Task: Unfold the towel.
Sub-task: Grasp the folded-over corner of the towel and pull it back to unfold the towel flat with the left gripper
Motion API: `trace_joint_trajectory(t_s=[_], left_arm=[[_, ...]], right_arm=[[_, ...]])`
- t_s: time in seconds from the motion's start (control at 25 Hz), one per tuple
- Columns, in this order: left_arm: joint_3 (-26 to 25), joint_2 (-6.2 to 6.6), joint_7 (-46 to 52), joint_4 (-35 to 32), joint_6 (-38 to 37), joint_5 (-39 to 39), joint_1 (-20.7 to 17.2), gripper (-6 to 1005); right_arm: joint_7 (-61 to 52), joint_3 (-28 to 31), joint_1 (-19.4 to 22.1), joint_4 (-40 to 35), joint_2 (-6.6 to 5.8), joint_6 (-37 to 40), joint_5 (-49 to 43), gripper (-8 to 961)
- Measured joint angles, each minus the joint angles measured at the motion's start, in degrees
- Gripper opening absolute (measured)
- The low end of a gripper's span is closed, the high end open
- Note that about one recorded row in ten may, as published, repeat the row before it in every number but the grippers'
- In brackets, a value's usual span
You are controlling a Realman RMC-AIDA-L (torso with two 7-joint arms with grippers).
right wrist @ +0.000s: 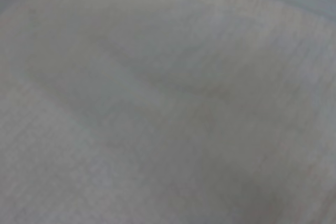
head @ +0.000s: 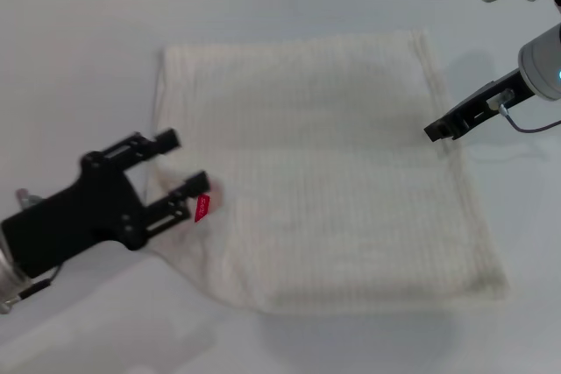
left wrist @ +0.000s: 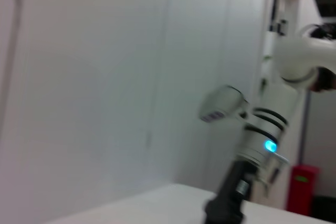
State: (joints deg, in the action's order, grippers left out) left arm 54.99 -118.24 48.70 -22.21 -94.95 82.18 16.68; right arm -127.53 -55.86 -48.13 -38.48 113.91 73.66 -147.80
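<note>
- From the head camera I see the towel (head: pixel 333 172) spread nearly flat on the white table (head: pixel 79 67), a cream waffle-weave cloth filling the middle of the work area.
- Its far edge and right edge lie fairly straight; the near-left corner is drawn in and rumpled, so that side looks uneven.
- A small red tag (head: pixel 202 208) shows on the cloth at that rumpled left side.
- My left gripper (head: pixel 182 164) sits over the towel's left edge, its two black fingers spread apart, one just above the red tag and the other farther toward the back.
- The fingers do not touch the cloth but only hang over it.
- My right gripper (head: pixel 436 131) reaches in from the right, its tip at the towel's right edge about halfway along; from this angle I cannot tell whether its fingers are apart or together.
- The right wrist camera is filled with blurred cream cloth (right wrist: pixel 168 108).
- The left wrist camera looks away from the towel toward a pale wall (left wrist: pixel 105 77), with the right arm (left wrist: pixel 262 140) and its blue light in view.
</note>
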Motion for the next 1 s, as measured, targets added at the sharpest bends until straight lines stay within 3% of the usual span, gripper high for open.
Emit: trace_joint_trajectory(t_s=[0.32, 1.0], left_arm=[[8.5, 0.18, 3.4, 0.2, 3.7, 2.7, 2.9, 658], [7.6, 0.36, 5.4, 0.1, 12.2, 5.1, 2.8, 628]], right_arm=[[0.0, 0.1, -0.1, 0.0, 0.0, -0.1, 0.0, -2], [-0.4, 0.1, -0.2, 0.4, 0.31, -0.1, 0.1, -1]])
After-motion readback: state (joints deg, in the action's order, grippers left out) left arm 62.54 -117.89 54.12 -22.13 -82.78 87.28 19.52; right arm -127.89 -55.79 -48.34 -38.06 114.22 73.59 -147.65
